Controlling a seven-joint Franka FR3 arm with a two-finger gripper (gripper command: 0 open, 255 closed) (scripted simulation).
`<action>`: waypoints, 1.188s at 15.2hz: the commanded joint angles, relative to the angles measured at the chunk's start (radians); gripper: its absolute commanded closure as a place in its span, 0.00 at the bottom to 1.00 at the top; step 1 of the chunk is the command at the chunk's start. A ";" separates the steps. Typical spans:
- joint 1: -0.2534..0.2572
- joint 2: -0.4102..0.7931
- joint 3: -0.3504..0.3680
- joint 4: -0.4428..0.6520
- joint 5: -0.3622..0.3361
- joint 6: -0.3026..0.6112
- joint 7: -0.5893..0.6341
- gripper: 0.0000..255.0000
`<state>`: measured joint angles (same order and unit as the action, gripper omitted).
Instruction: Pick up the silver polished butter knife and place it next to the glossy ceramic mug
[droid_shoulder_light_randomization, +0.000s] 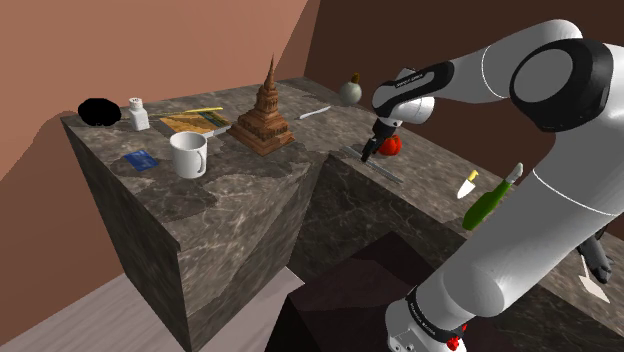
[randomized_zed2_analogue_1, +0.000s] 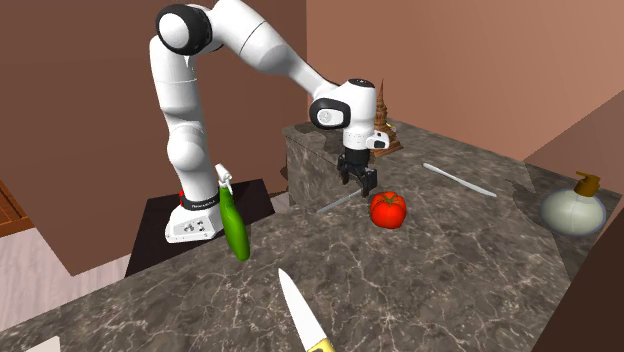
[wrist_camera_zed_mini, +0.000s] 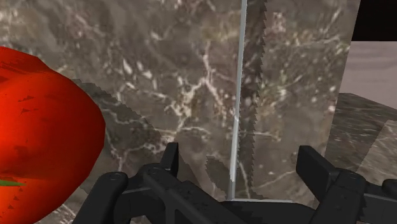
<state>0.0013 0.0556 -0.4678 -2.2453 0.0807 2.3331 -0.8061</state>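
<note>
I had the gripper (randomized_zed2_analogue_1: 358, 183) low over the dark marble counter (randomized_zed2_analogue_1: 450, 260) with its fingers (wrist_camera_zed_mini: 318, 167) spread apart and clasping nothing. In the wrist view, the thin silver butter knife (wrist_camera_zed_mini: 238, 114) lay flat on the stone in the gap between them, running straight away from the hand and touching neither finger. It sat just beside the red tomato (randomized_zed2_analogue_1: 388, 209), well apart from the white mug (droid_shoulder_light_randomization: 188, 154) on the counter's far section.
</note>
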 joint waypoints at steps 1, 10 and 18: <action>0.000 0.001 0.000 0.000 0.001 0.001 0.000 0.00; 0.000 0.001 0.000 0.000 0.000 0.001 0.000 1.00; 0.002 -0.034 -0.001 0.021 -0.024 -0.050 0.018 1.00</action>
<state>0.0024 0.0310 -0.4690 -2.2292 0.0636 2.2962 -0.7935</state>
